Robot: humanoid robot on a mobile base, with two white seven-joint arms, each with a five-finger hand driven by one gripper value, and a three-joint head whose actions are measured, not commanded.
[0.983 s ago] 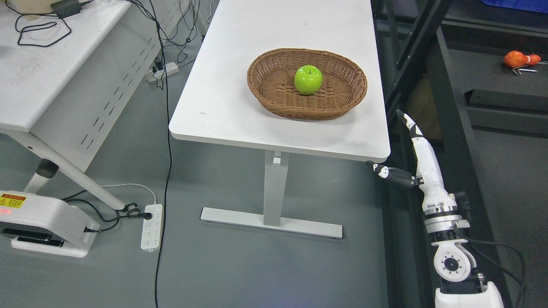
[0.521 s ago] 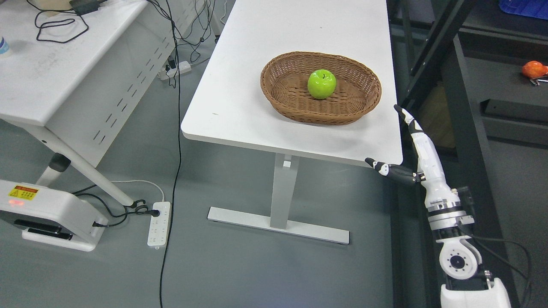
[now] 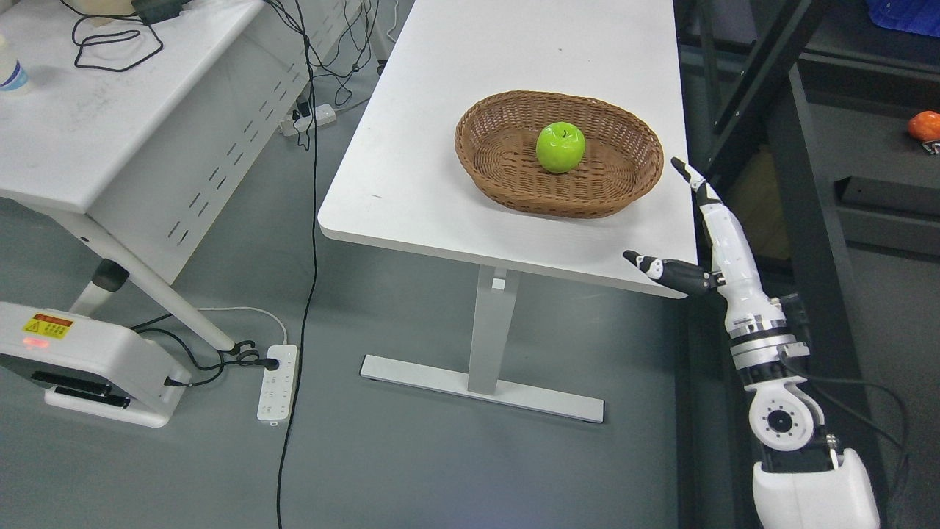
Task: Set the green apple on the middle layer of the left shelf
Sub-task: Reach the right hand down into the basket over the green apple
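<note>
1. Head view, task object: green apple (image 3: 560, 147) sits stem-up near the middle of the wicker basket (image 3: 490, 158), resting on the weave and clear of the rim; the raised walls would keep it from rolling, so any pick must probably come from above rather than from the side.

2. Head view, support: basket stands on the white table (image 3: 411, 184), toward its near right part and close to the right edge; the apple is therefore within reach of the right arm, judged from how close that arm stands.

3. Head view, right hand (image 3: 701, 242): arm enters from the lower right; hand is raised beside the table's near right corner, apart from basket and apple; fingers (image 3: 709, 202) are extended and point up and away, thumb splayed toward the table edge; hand is released and holds nothing; reads as a pre-grasp posture, opened wide enough to take a round fruit.

4. Head view, left hand: not visible.

5. Head view, destination: dark shelving (image 3: 808, 220) stands to the right of the table; an orange object (image 3: 924, 126) lies on one of its levels at the picture's edge; whether this unit is the task's left shelf, and which level is the middle one, cannot be told.

6. Judgement on progress: apple not yet grasped; reach, lift out of the basket, carry and placement all remain.

7. Surroundings: second white table (image 3: 88, 132) at left with cables (image 3: 312, 220) hanging to a power strip (image 3: 277, 382) on the floor; not involved.
</note>
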